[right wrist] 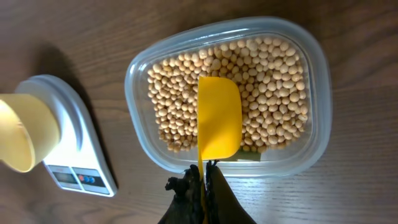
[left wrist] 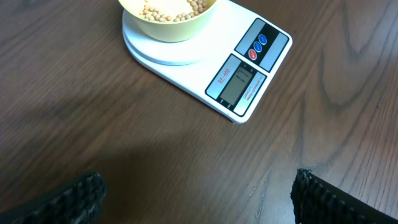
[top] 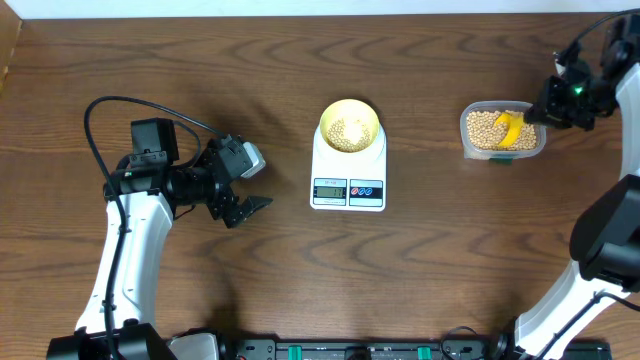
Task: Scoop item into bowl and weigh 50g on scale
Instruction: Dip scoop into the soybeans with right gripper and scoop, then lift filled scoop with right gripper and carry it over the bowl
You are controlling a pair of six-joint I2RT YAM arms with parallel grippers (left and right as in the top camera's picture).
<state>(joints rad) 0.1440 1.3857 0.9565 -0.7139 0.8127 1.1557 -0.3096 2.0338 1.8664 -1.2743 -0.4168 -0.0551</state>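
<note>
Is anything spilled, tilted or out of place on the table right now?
Nothing stands out. The beans lie only in the clear tub and in the bowl; I see none loose on the table. The bowl sits on the scale, and the right gripper holds the yellow scoop over the tub.

Left arm (top: 125,250): the white link rises from the base at the near left edge. The black wrist assembly turns toward the centre.

Left end effector (top: 256,185): it points to the robot's right, with its jaws spread wide and nothing between them. In the left wrist view, the two ribbed fingertips (left wrist: 74,199) sit at the lower corners, well apart.

Right arm (top: 600,250): the white link rises from the near right edge, passes a black elbow, and reaches to the far right side.

Right end effector (top: 538,110): it points to the robot's left. In the right wrist view, its fingers (right wrist: 214,193) are pressed together on the thin handle of the scoop (right wrist: 219,115).
</note>
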